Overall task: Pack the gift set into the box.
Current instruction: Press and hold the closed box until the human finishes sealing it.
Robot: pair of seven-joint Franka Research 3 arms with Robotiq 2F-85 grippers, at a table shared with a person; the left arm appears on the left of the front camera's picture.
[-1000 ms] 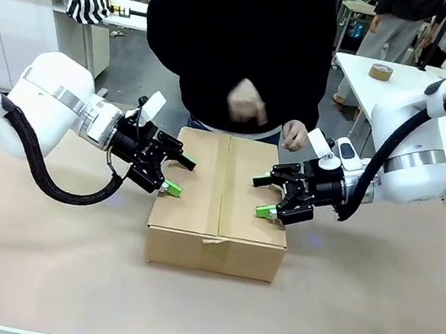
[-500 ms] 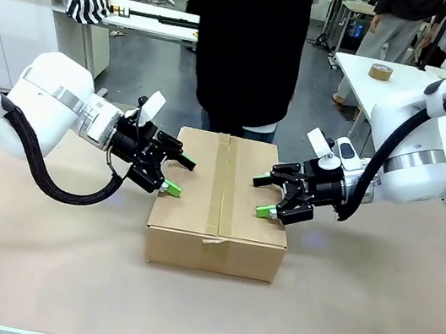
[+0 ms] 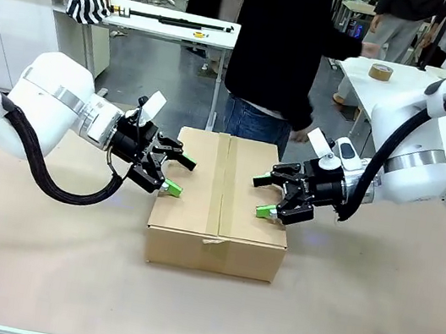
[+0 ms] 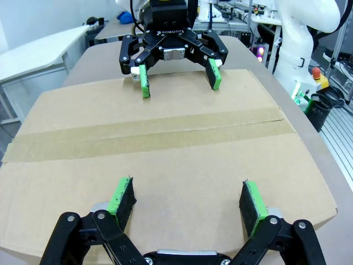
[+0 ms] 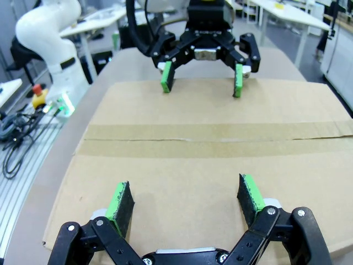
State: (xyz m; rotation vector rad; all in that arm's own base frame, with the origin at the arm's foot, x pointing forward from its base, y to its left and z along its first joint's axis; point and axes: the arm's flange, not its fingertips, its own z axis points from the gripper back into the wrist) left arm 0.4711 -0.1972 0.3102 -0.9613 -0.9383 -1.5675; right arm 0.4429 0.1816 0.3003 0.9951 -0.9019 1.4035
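1. The box [image 3: 221,205] sits in the middle of the bench [image 3: 369,320]. Its top flaps are shut, and a strip of brown tape [image 3: 220,185] runs down the middle seam. The gift set is likely inside, but the shut flaps hide it, so I cannot tell.

2. The left tool [image 3: 173,174] is over the left edge of the box top. Its fingers are spread wide and it holds nothing. In the left wrist view its green pads [image 4: 122,199] sit just above the cardboard.

3. The right tool [image 3: 263,196] is over the right edge of the box top. It is wide too, with nothing in it.

4. The two tools face each other across the tape. I think they are set there to keep the flaps flat while the seam is taped.

5. The person [image 3: 281,48] stands at the far side, turned toward another table with a tape roll [image 3: 381,72] on it. The packing looks nearly done.
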